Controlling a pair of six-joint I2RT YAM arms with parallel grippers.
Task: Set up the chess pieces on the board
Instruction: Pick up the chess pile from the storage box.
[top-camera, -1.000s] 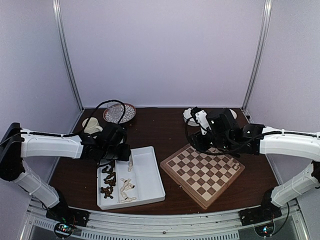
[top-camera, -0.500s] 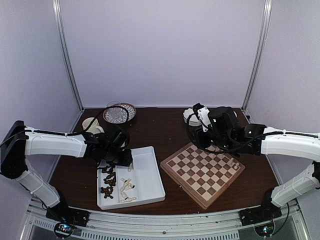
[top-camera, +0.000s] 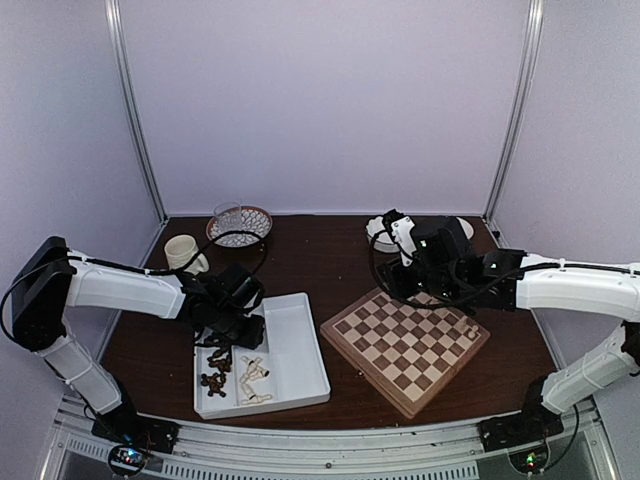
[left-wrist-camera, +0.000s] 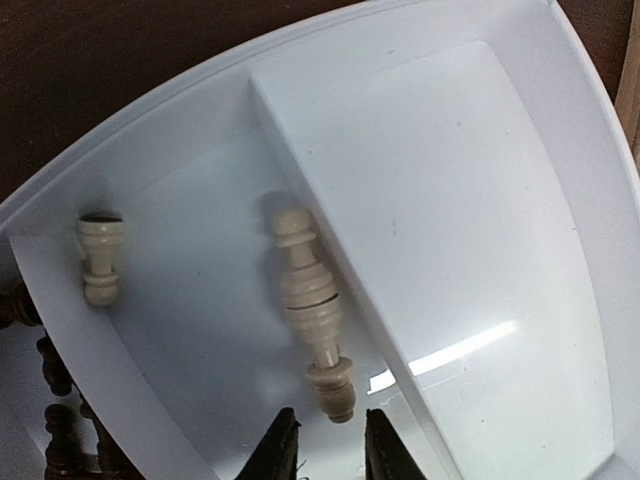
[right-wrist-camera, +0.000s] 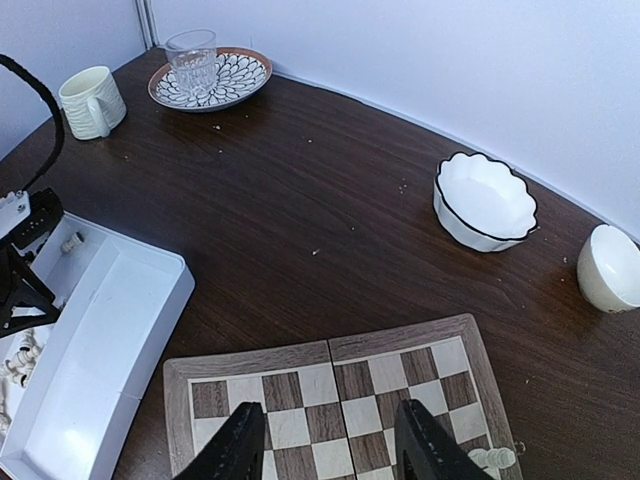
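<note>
From above, we see the left gripper (left-wrist-camera: 330, 440) low over the far end of the white tray's (top-camera: 300, 350) middle compartment, hiding what lies beneath it. Its wrist camera shows more: three cream chess pieces lie there, two base to base along the tray's divider with one head just ahead of the fingertips, the other (left-wrist-camera: 100, 262) by the tray's outer wall. The jaws stand narrowly apart, holding nothing. Dark pieces (top-camera: 215, 365) lie in the left compartment. The board (top-camera: 405, 345) sits right of the tray. The right gripper (right-wrist-camera: 328, 418) hovers over its far edge, jaws apart and empty. The right wrist view shows a cream piece (right-wrist-camera: 492, 458) lying at the board's rim, on the side away from the tray.
</note>
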